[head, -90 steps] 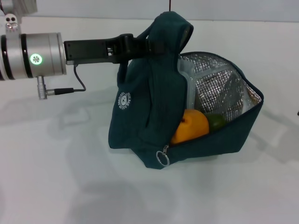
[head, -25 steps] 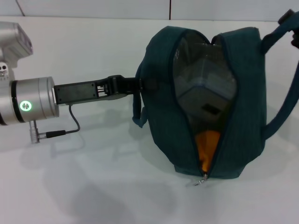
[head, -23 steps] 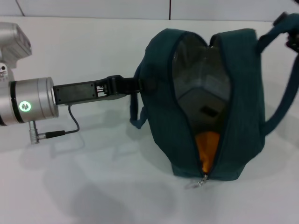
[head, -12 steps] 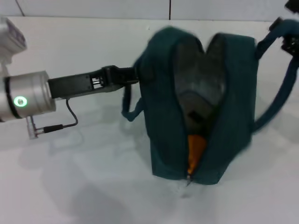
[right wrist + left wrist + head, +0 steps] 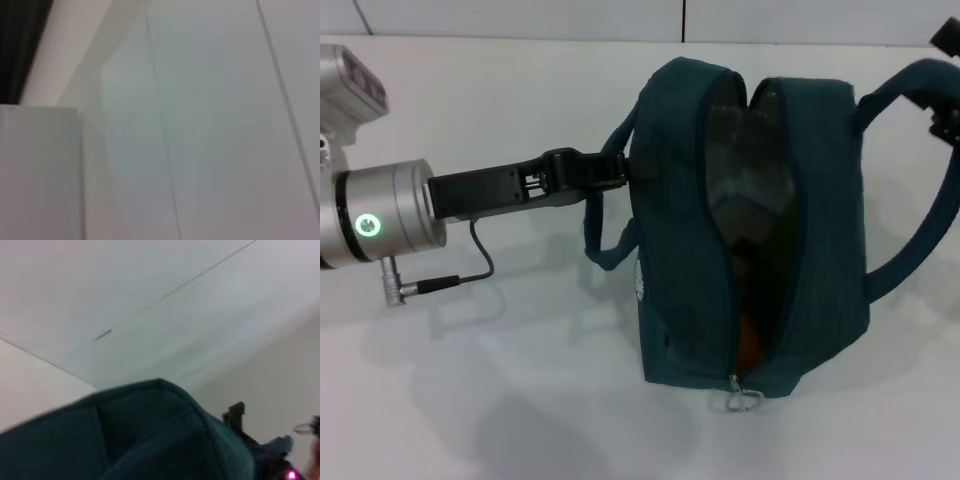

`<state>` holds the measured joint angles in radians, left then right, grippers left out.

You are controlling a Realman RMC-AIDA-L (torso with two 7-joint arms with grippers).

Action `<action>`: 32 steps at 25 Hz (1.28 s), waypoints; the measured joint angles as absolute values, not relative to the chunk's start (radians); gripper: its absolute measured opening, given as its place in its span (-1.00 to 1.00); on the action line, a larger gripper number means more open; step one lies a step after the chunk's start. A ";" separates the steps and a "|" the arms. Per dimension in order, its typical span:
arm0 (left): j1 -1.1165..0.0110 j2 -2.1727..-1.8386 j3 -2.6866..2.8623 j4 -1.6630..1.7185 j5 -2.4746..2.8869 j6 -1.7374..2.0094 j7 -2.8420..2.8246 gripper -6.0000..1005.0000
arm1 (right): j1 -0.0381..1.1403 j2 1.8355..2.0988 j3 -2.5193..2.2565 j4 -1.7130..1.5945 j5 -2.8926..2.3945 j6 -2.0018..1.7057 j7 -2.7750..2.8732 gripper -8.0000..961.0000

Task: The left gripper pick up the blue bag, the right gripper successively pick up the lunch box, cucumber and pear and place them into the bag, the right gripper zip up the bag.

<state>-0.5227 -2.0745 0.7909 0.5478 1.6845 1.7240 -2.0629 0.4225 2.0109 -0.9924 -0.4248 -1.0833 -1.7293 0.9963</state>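
Bag work is near its last step. The blue bag (image 5: 750, 230) stands on the white worktop (image 5: 520, 400), and the left gripper (image 5: 610, 170) has its jaws shut tight on one loop handle. The right gripper (image 5: 948, 110) is at the other handle; its jaws are open. The cloth looks soft and floppy, so it may sag. The small ring pull (image 5: 744, 400) hangs far below both jaws, a good spot to pinch. A bit of the orange pear (image 5: 748, 345) peeks out.

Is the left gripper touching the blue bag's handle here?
Touching. In the head view the left gripper is clamped on one loop handle of the blue bag, no gap visible.
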 joint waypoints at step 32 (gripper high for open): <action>-0.510 -2.082 0.792 0.497 1.706 1.552 -1.988 -0.85 | 0.441 1.985 -1.087 -0.429 -1.361 -2.090 1.177 0.42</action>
